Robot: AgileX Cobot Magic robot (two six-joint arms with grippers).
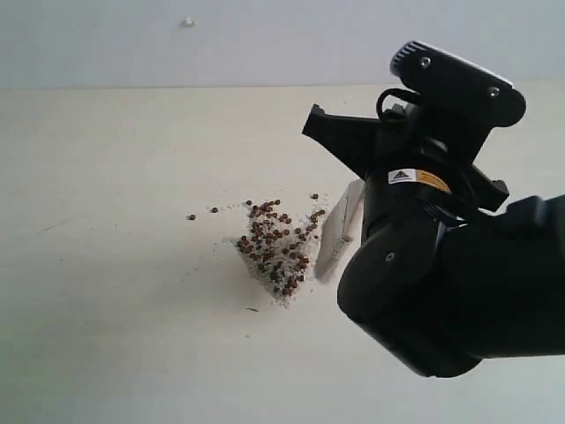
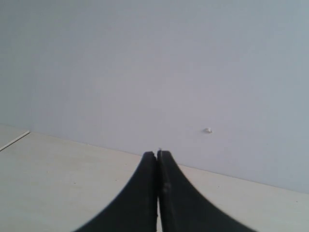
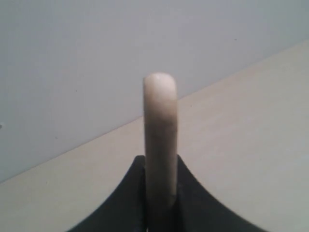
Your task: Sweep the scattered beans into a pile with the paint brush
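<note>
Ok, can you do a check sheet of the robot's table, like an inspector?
Surface: pale table, whitish grit around the beans.
Job's things: beans mostly bunched in one patch, a few strays nearby; paint brush bristles down at the patch's right edge.
Clutter: nothing seen.
Claws: right claw shut on the paint brush handle; left claw shut, empty.
Cables: one dark loop on the right arm.
Surroundings: plain wall with a small white speck.

Robotics test station, most likely a laboratory. A plain cream counter (image 1: 106, 336) meets a plain pale grey wall (image 1: 265, 44) at its far edge; a black robot arm (image 1: 441, 291) bearing a yellow warning label (image 1: 415, 177) reaches over it.
</note>
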